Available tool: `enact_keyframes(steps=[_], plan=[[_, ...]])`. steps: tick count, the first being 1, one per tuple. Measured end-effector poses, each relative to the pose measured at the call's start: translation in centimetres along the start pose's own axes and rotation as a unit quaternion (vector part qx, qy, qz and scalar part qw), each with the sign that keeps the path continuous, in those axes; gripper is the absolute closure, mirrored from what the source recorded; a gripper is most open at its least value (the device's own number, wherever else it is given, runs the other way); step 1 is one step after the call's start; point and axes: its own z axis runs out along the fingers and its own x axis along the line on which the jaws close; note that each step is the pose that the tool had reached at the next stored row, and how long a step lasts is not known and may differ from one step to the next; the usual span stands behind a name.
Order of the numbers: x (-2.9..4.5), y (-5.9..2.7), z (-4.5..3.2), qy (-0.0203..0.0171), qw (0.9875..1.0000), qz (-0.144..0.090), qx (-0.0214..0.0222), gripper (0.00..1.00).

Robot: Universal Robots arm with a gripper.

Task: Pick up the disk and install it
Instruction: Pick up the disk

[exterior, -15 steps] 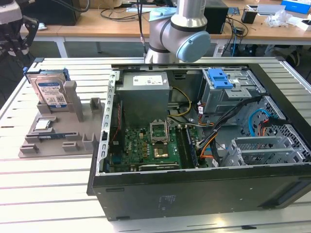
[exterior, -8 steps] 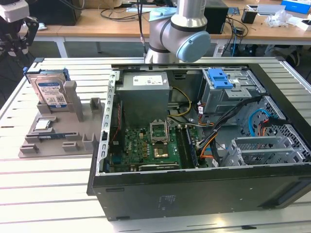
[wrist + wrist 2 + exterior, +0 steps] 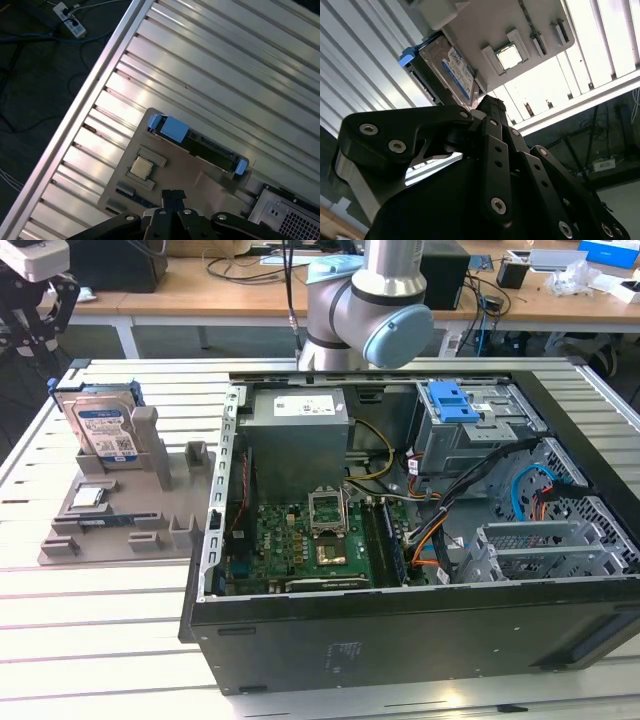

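At the exterior view's left, standing on edge in a flat grey plastic fixture plate (image 3: pixel 105 540): the silvery-grey rectangular disk (image 3: pixel 100 425), with blue-and-white label and blue rails. Beside it, lying flat, a small square silver chip (image 3: pixel 88 497). Further right, an open black computer case (image 3: pixel 400 640). In both wrist views, above the fixture plate and clear of the disk: the black linkage gripper (image 3: pixel 490 105) (image 3: pixel 173 196), fingertips closed together on nothing.
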Motion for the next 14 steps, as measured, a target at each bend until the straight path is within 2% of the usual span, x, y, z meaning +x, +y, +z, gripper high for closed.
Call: enact_keyframes(steps=[2,7,11,14], plan=[[0.00,0.00,0.00,0.0008,0.9998,-0.018,-0.0004,0.90],[0.00,0.00,0.00,0.0023,0.9984,-0.056,-0.0013,0.90],[0.00,0.00,0.00,0.0033,0.9968,-0.080,-0.0019,0.90],[0.00,0.00,0.00,0.0040,0.9951,-0.099,-0.0023,0.90]])
